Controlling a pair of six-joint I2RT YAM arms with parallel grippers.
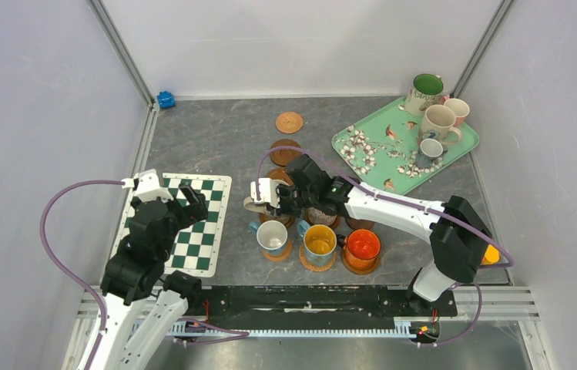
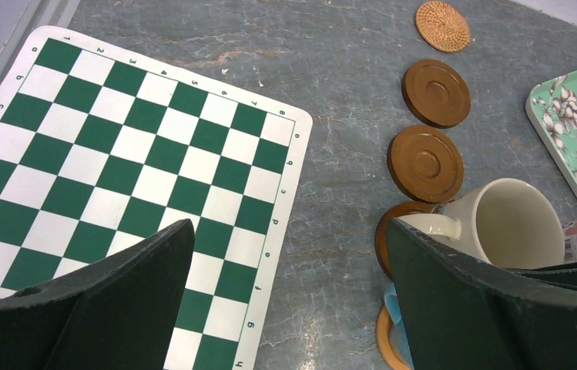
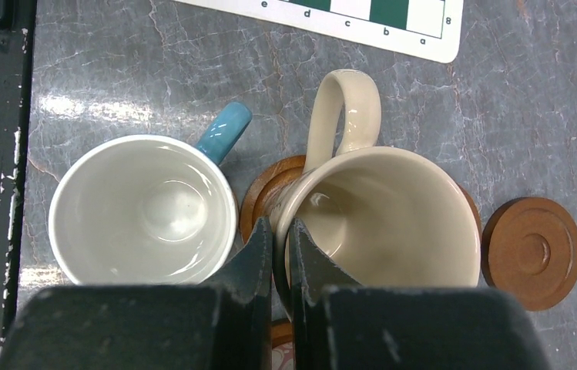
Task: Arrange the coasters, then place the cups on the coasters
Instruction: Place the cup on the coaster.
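R-arm: right fingers [image 3: 260, 245] clamped together on cream mug [image 3: 393, 223] rim | mug: body beyond fingers, handle pointing away, over brown coaster [image 3: 263, 193], seating unclear | L-arm: left fingers [image 2: 154, 266] wide apart, farther off, above checkered mat [image 2: 115, 139]

The grey marbled table top [image 1: 223, 131] carried a green-and-white chessboard mat [image 1: 212, 231] at its left and a mint floral tray [image 1: 381, 158] at the far right. A woven rattan coaster [image 1: 289, 122] lay mid-table, with brown wooden coasters [image 1: 285, 152] in line nearer. A small blue object [image 1: 166, 99] sat in the far left corner.
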